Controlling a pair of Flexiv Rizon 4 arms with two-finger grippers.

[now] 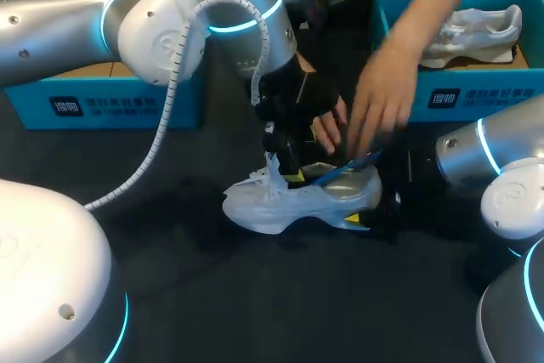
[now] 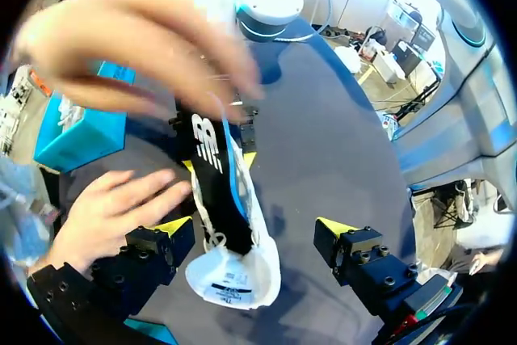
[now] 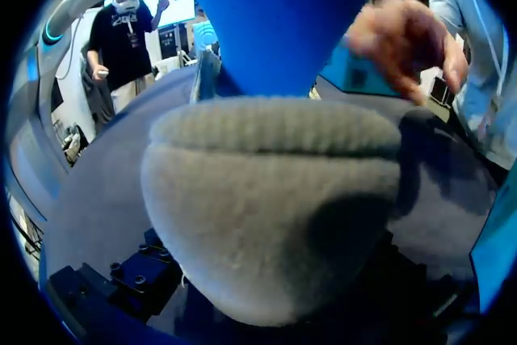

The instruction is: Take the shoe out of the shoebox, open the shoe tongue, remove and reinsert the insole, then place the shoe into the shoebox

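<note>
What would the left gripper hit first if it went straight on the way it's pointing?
Most likely the white sneaker with the black lining: its rounded end lies ahead of the left gripper, between its open fingers. A person's hand sits beside one finger, off that line. Depth is unclear.

1. I see a dark, matte table top (image 1: 255, 303) carrying everything.
2. A white mesh running shoe (image 1: 289, 203) stands sole-down near the middle of the table, toe toward my left side and heel toward my right.
3. An open blue cardboard shoebox (image 1: 110, 101) sits at the far edge on my left, partly hidden.
4. A second blue cardboard shoebox (image 1: 476, 95) sits at the far edge on my right, well apart from the first.
</note>
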